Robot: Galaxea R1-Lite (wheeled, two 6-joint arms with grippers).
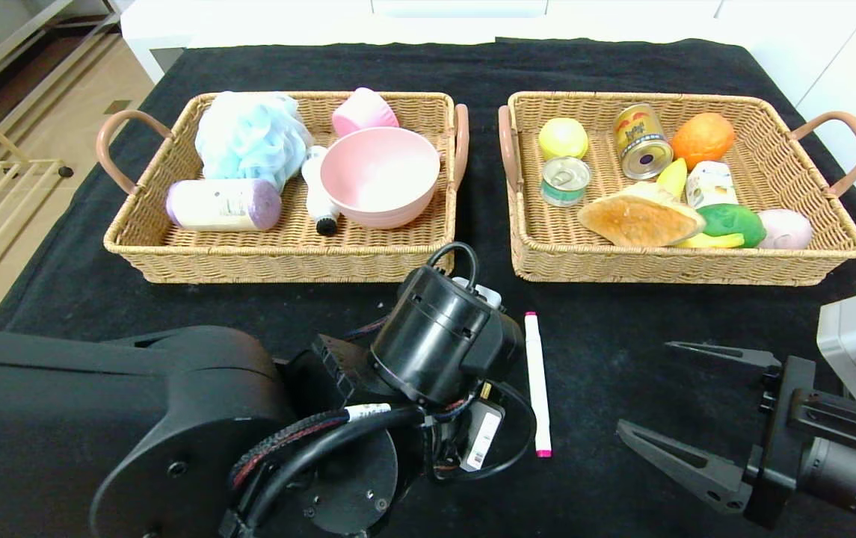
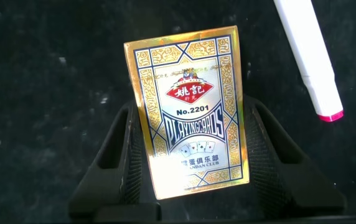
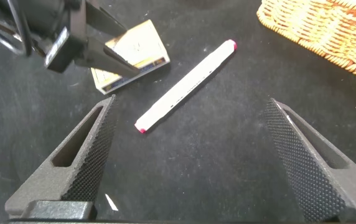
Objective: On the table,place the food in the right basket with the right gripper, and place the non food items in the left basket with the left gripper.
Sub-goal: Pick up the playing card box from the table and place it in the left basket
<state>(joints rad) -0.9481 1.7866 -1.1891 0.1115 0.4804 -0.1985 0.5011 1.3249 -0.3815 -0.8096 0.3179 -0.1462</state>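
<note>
— What did we have under us?

— A black cloth over the table (image 1: pixel 607 329), white furniture behind it and pale flooring off to our left. Two wicker baskets sat side by side toward the back, a narrow dark gap between their inner handles.

— And free ground for moving?

— A broad strip of bare cloth ran in front of both baskets. On it lay one white marker (image 1: pixel 537 382) with a pink tip, and just beside it one pack of playing cards (image 2: pixel 189 109), gold-bordered.

— Our left gripper (image 2: pixel 190 165)?

— It stood over the cards, a finger on each side of the pack. From the wrist view we thought the pads were touching its edges, though we couldn't be sure they were pressing.

— The right gripper (image 1: pixel 674 396)?

— Near the front right corner, jaws spread wide, holding nothing.

— Counts?

— The left basket (image 1: pixel 278 250) held five things: a blue bath pouf, two bottles, a pink cup, a pink bowl. The right basket (image 1: pixel 667 265) held roughly nine foods, two of them cans.
</note>
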